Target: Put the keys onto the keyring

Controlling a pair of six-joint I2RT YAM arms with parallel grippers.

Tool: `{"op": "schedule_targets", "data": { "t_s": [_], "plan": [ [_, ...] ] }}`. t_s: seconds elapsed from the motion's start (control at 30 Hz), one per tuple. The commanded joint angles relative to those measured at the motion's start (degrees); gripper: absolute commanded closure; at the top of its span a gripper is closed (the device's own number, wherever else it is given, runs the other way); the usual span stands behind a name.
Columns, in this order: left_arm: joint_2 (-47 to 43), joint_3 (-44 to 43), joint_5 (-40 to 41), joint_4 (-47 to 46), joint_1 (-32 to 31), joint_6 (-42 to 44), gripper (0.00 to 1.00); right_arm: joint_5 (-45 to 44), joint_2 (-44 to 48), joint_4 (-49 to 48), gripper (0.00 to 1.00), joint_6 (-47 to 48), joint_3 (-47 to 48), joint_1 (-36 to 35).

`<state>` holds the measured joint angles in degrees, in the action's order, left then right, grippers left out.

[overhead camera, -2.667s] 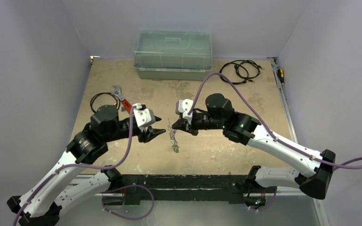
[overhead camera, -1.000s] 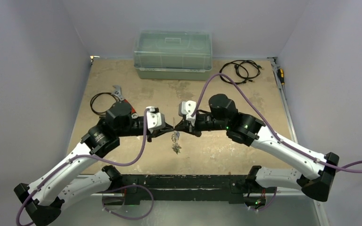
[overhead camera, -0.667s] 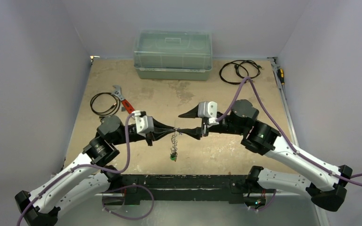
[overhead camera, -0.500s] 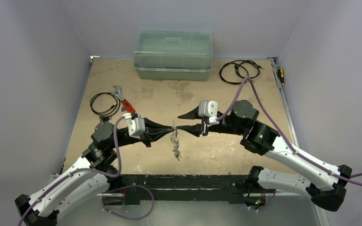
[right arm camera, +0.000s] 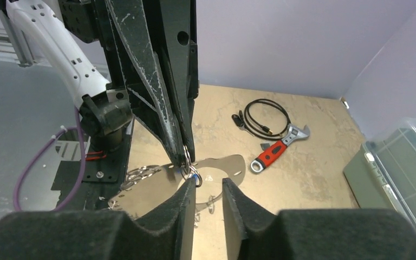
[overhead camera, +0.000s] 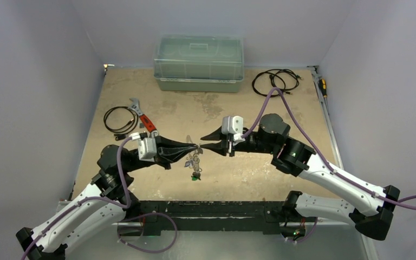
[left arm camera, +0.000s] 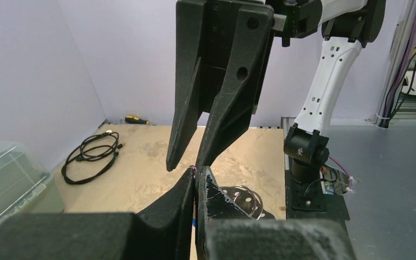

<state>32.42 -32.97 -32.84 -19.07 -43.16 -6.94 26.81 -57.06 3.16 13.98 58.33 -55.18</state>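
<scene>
Closed at the tips, the left end effector (overhead camera: 194, 148) pinches the keyring (overhead camera: 193, 157) near the middle of the bench (overhead camera: 238, 173). The keys (overhead camera: 195, 171) hang from the ring in a small bunch just below those tips, a green tag (overhead camera: 195, 177) lowest. Whether the bunch touches the bench cannot be told from above. The right end effector (overhead camera: 202, 142) faces it from the other side with its two fingers spread apart and gripping nothing. In the left wrist view, one right fingertip (left arm camera: 203, 161) comes almost to the closed left tips, and silvery loops (left arm camera: 239, 198) show underneath. A red-handled wrench (overhead camera: 142, 118) and a black cable coil (overhead camera: 118, 119) lie behind the left arm. A lidded clear bin (overhead camera: 198, 62) sits at the far edge, with a second cable (overhead camera: 273, 81) to its right.
</scene>
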Motion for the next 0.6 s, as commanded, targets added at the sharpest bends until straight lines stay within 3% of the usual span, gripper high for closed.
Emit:
{"op": "schedule_targets", "data": {
  "t_s": [0.0,0.13,0.57],
  "plan": [
    [-1.3,-0.8,0.3,-3.0,-0.1,-0.1,1.00,1.7,-0.1,-0.4,0.68,0.1,1.2,0.2],
    [-1.7,-0.9,0.2,-2.6,-0.1,0.1,1.00,2.5,0.2,-0.3,0.65,0.2,1.3,0.2],
    [-1.2,-0.8,-0.5,-3.1,-0.1,-0.3,1.00,6.4,-1.2,-1.2,0.74,0.1,3.1,0.2]
  ]
}}
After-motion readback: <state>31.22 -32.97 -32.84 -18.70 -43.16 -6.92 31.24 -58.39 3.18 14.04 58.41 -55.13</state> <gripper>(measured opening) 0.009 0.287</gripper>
